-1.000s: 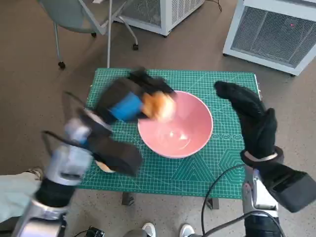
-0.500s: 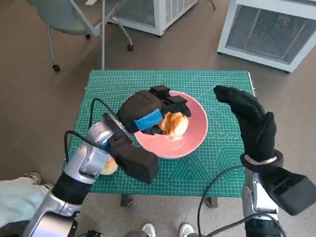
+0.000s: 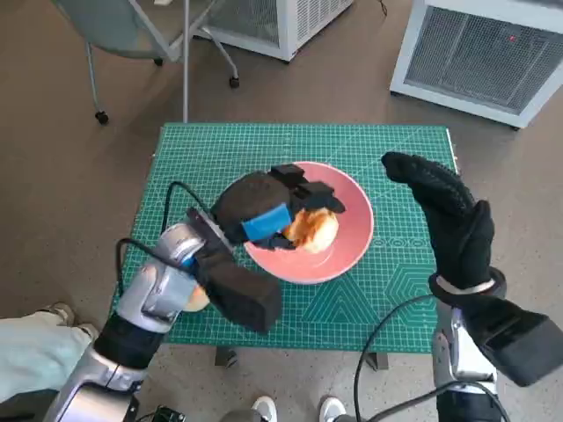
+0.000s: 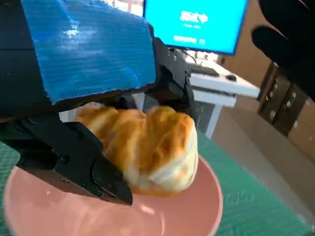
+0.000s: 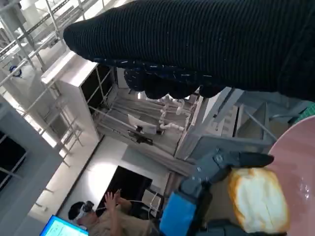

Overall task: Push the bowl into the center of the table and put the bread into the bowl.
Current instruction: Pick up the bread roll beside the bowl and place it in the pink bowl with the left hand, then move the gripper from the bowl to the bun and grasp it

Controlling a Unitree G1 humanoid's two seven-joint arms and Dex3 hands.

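The pink bowl (image 3: 354, 239) stands near the middle of the green mat-covered table (image 3: 211, 149). My left hand (image 3: 264, 204) reaches over its left rim and grips a golden bread roll (image 3: 311, 229) above the bowl. In the left wrist view the black fingers (image 4: 74, 152) clasp the bread (image 4: 147, 147) well above the bowl's floor (image 4: 162, 221). Holding nothing, my right hand (image 3: 446, 211) hovers flat and upright beside the bowl's right side. The right wrist view shows the glove (image 5: 197, 44), the bread (image 5: 258, 201) and the blue-taped left hand (image 5: 194, 201).
A second bread piece (image 3: 195, 299) lies on the mat, half hidden under my left forearm. A chair (image 3: 132, 35) and white cabinets (image 3: 475, 53) stand beyond the table's far edge. A person (image 5: 98, 216) appears in the right wrist view.
My left hand has carried the bread from the bowl's left rim to over its inside and lowered it. The right hand has barely moved. The camera shifted slightly.
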